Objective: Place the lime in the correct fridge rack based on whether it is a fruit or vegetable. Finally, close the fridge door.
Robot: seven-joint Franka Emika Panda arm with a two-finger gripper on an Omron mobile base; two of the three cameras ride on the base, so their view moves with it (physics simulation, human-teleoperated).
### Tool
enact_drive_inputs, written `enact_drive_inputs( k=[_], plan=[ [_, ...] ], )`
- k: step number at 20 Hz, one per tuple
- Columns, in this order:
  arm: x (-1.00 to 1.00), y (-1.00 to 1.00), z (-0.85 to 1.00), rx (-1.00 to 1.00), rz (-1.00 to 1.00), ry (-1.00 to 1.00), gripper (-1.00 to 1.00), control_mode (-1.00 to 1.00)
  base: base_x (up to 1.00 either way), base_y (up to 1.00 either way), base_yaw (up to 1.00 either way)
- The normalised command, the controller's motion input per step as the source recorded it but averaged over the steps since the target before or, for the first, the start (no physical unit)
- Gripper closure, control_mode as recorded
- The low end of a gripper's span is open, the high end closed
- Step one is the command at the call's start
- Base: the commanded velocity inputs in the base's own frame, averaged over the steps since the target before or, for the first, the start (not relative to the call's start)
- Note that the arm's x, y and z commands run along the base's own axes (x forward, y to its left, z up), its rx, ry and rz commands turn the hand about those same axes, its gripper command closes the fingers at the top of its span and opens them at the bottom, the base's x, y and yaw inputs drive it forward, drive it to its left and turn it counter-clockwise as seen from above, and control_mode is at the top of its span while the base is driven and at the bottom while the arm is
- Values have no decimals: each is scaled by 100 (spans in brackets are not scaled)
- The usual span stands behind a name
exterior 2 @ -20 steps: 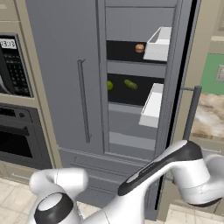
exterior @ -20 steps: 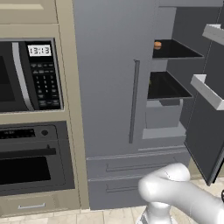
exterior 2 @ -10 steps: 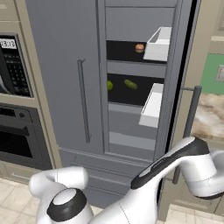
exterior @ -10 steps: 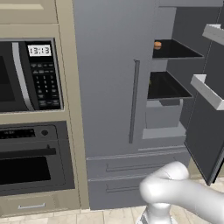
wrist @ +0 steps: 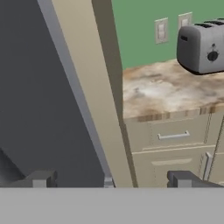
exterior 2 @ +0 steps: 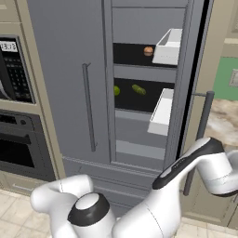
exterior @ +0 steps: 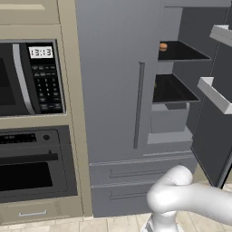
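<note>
The small round bright yellow-green lime [exterior 2: 116,90] already sits on the middle fridge rack [exterior 2: 153,104], just beside an elongated olive-green item [exterior 2: 138,89], so it looks sorted w/ its like and the placing step reads as done; what's left, by my judgement, is shutting the door. One rack up, a single round orange-brown item [exterior 2: 148,50] sits alone, also seen from the left base cam [exterior: 163,46]. The tall grey fridge door [exterior: 213,118] stands swung wide open, w/ two white door bins [exterior 2: 168,46] on its inner face, and its dark vertical handle bar [exterior 2: 199,139] is on the outside. The white arm's two-finger gripper [wrist: 111,180] is at the door's outer edge: fingers apart, nothing between them, aimed past the beige cabinet side panel [wrist: 94,100] toward a marbled countertop [wrist: 170,89]. Probably positioned there to get behind the door and push it closed. Count: 1 lime, 1 olive item, 1 orange-brown item, 2 door bins, 1 silver toaster [wrist: 202,46] on the counter, 2 light switches [wrist: 161,30] on the green wall, 1 black microwave [exterior: 29,77] over 1 black built-in oven [exterior: 34,167].
</note>
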Motion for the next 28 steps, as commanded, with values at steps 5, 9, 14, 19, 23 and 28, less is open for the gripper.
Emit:
enact_drive_inputs(
  k=[5,9,14,19,23,28],
  plan=[
    [28,15,-1,0,2,0,-100,-100,0,0,0],
    [25,60,0,-1,7,0,-100,-100,0,0,0],
    [34,61,0,-1,9,0,-100,-100,0,0,0],
    [34,77,0,-2,7,0,-100,-100,0,0,0],
    [36,95,0,-4,5,0,-100,-100,0,0,0],
    [39,100,0,-5,3,0,-100,-100,0,0,0]
  ],
)
